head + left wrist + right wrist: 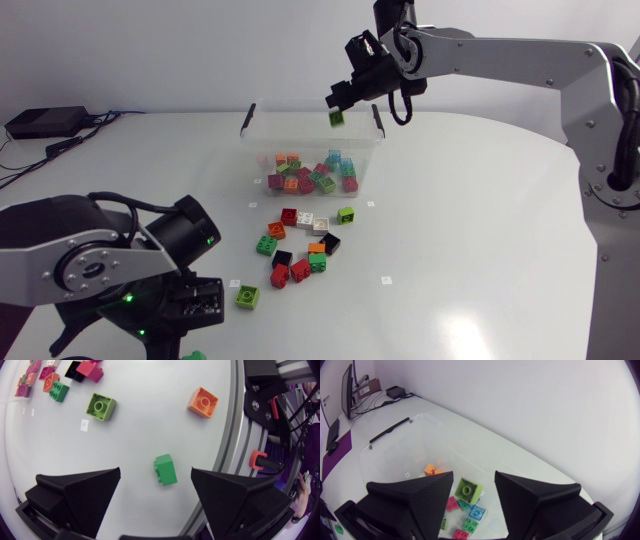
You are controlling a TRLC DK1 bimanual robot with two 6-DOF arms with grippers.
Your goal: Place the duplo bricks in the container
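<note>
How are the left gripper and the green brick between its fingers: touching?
Apart. Left wrist view shows table between the green brick and each finger of left gripper.

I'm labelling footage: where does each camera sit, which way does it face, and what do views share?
Head view: above the white table, looking down; left arm and right arm show.
Left wrist view: on the left arm, looking down at a small green duplo brick; open left gripper shows.
Right wrist view: on the right arm, looking down into the clear plastic container; open right gripper shows.
Shared: head and right wrist views both show the container.
</note>
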